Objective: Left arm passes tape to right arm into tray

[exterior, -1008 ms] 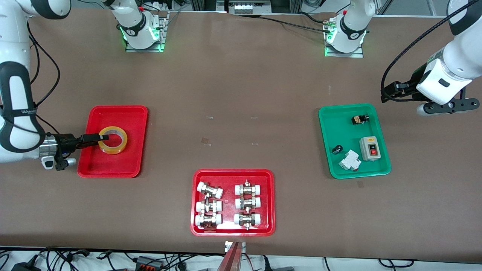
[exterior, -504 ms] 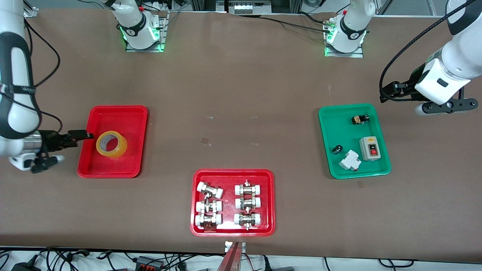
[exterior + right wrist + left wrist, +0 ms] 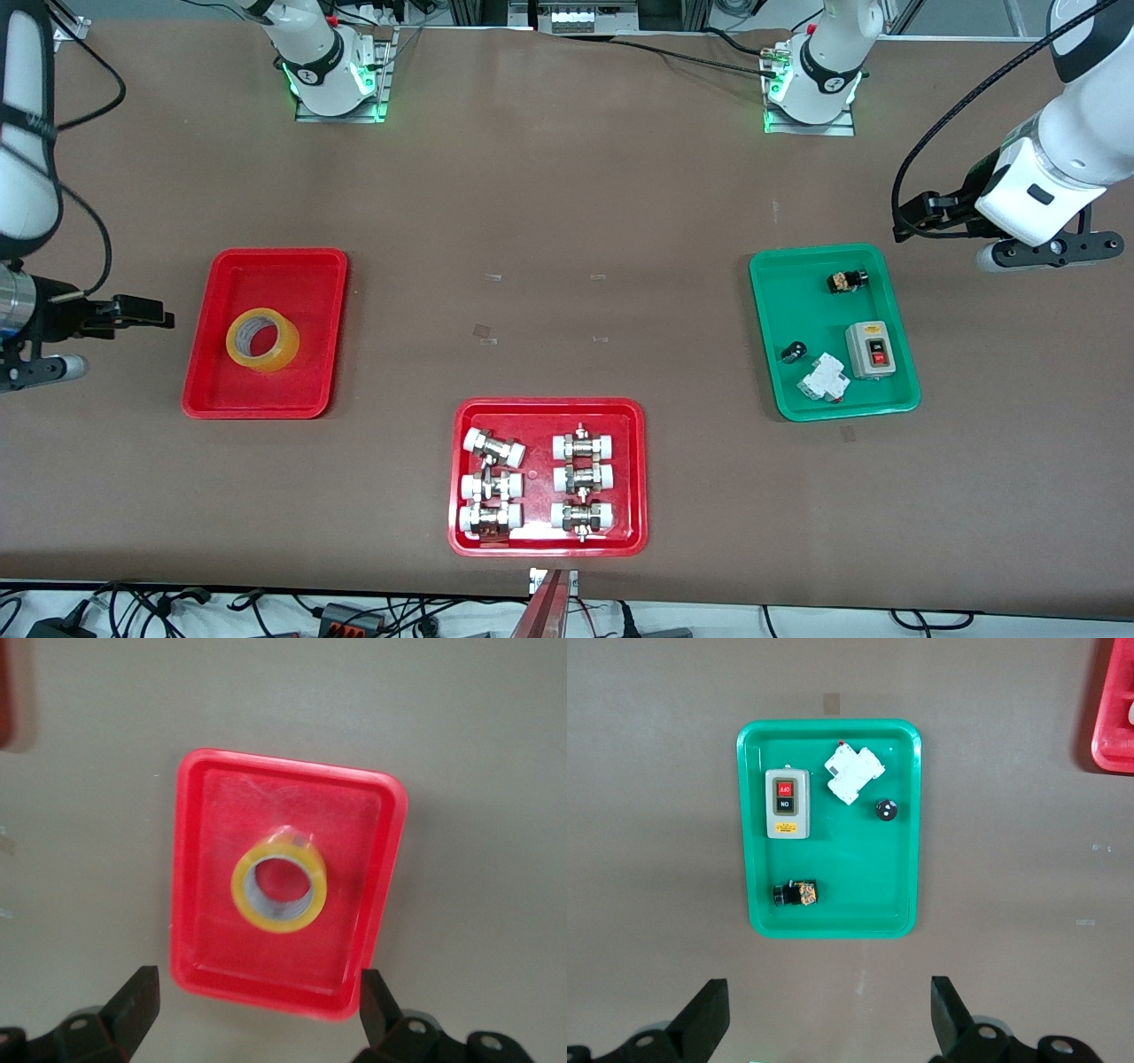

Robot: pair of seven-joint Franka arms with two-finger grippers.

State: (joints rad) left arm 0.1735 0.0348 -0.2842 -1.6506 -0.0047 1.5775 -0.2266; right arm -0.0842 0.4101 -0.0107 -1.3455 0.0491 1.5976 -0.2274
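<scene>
Tape in tray; both grippers empty.

Brown table (image 3: pixel 567 221); tray (image 3: pixel 213 390) beside right gripper (image 3: pixel 142 310), fingers spread, clear of its rim. Tape (image 3: pixel 262 339) rests in the tray, flat, hole facing up, toward the front camera. Left gripper (image 3: pixel 830 1014) waits, fingers apart, above bare table beside green tray (image 3: pixel 908 815).

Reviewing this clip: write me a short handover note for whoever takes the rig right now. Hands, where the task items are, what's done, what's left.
Right hand: open, empty, over the table beside the red tray at the right arm's end.
Left hand: open, empty, waiting over the table beside the green tray.
Tape: lying flat in the red tray, touched by neither hand.
Done: tape is in the tray.
Left: apparently only parking the arms.
</scene>
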